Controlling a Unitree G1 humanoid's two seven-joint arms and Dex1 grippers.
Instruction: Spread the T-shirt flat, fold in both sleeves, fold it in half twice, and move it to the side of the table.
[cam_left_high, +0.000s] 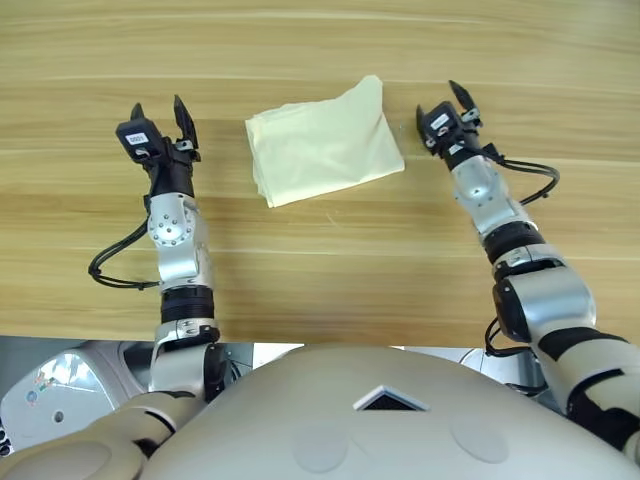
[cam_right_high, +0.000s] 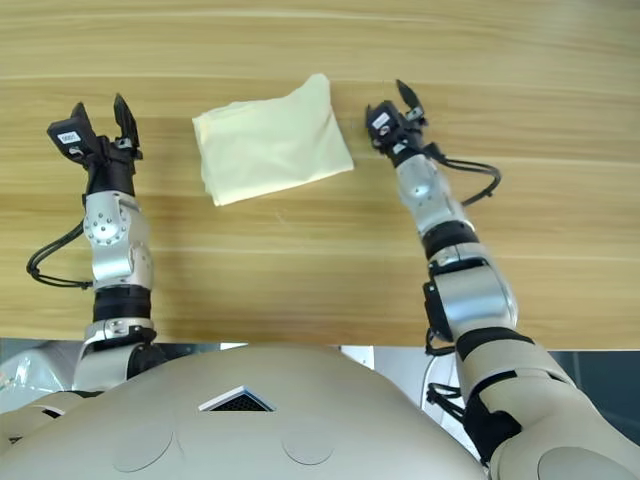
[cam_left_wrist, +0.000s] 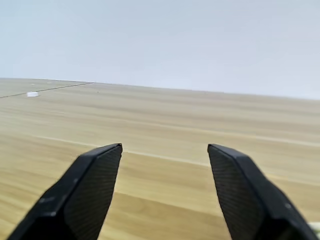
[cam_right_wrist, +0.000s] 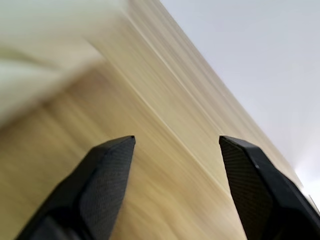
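Status, both arms:

- Left gripper (cam_left_high: 158, 106): fingers apart, nothing between them. It hovers over the wooden table (cam_left_high: 320, 280), on my left of the shirt, with a clear strip of wood between. The wrist view shows both black fingertips spread with bare table between them.
- Right gripper (cam_right_wrist: 176, 140): fingers apart, holding nothing. It sits just beside the shirt's right edge, near the far right corner, with no contact that I can see. Its wrist view shows the table between the tips and pale cloth off to one side, blurred.
- T-shirt (cam_left_high: 325, 143): pale yellow, folded into a compact, roughly rectangular bundle. It lies flat on the table between my two grippers, turned slightly so its far right corner points away from me. Stacked layer edges show along its left and near-left sides. Neither gripper touches it.
- Small white speck (cam_left_wrist: 32, 94) far off on the table in the left wrist view; I can't tell what it is.
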